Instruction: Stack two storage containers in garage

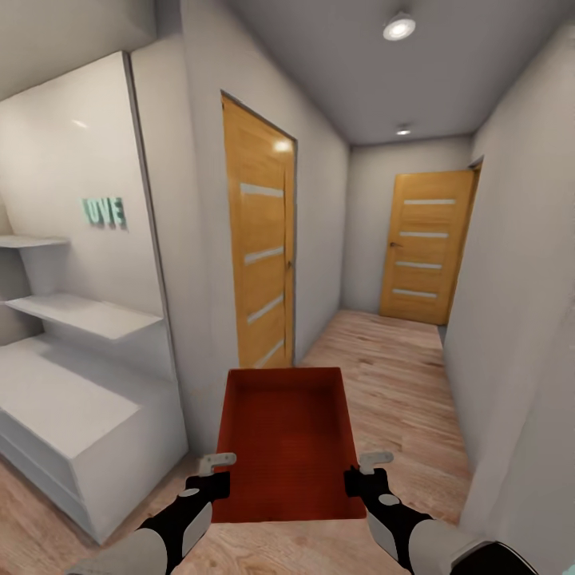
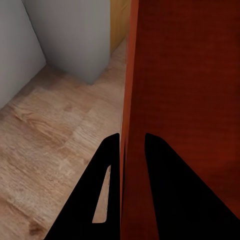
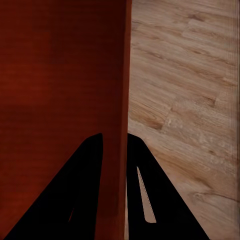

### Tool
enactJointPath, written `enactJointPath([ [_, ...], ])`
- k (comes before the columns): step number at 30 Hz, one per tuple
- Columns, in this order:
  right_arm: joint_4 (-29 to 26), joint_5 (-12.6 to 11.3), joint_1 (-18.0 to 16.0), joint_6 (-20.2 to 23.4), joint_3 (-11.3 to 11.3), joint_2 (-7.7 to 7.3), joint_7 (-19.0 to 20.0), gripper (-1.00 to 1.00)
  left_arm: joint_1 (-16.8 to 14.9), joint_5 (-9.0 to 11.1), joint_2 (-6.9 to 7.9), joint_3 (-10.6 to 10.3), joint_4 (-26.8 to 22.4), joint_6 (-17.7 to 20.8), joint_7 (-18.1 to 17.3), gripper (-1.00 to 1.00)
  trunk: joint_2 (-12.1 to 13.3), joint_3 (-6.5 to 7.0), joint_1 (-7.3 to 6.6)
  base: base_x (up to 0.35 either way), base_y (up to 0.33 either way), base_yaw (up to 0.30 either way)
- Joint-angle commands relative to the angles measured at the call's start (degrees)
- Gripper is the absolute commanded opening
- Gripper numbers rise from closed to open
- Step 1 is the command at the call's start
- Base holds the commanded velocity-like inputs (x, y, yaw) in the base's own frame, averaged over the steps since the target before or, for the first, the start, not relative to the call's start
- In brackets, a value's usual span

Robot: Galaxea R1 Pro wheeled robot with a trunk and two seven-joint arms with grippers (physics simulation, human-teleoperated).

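Storage container [image 1: 287, 439] held lower centre of frame, over hallway wood floor [image 1: 399, 375]. Left pincer [image 1: 216, 473] grasps its left wall. Right pincer [image 1: 369, 471] grasps its right wall.

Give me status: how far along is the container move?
Partway. One storage container is lifted, left gripper and right gripper each clamped on a side wall, in a wood-floored hallway facing an open door. Left: reach the garage, set it down, stack the second.

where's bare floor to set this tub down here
Wood-plank floor ahead runs bare to the far wooden door, between the hallway walls. Leftward is tight: the white shelf unit sits beside the orange-red plastic tub, which both grippers clamp.
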Motion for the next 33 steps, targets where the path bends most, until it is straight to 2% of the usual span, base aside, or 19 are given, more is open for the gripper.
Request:
enactJointPath([
  [1,0.2,-1.1,-0.1,-0.3,-1.7,-0.10,-0.2,-1.00,0.0,-0.1,1.87,-0.6,-0.2,-0.2,0.7,-1.00,-0.1,-0.09,0.04,0.322,0.161,-0.280],
  [33,0.2,-1.1,-0.1,-0.3,-1.7,-0.10,-0.2,-1.00,0.0,-0.1,1.92,-0.6,-0.2,-0.2,0.7,-1.00,-0.1,-0.09,0.04,0.322,0.145,-0.279],
])
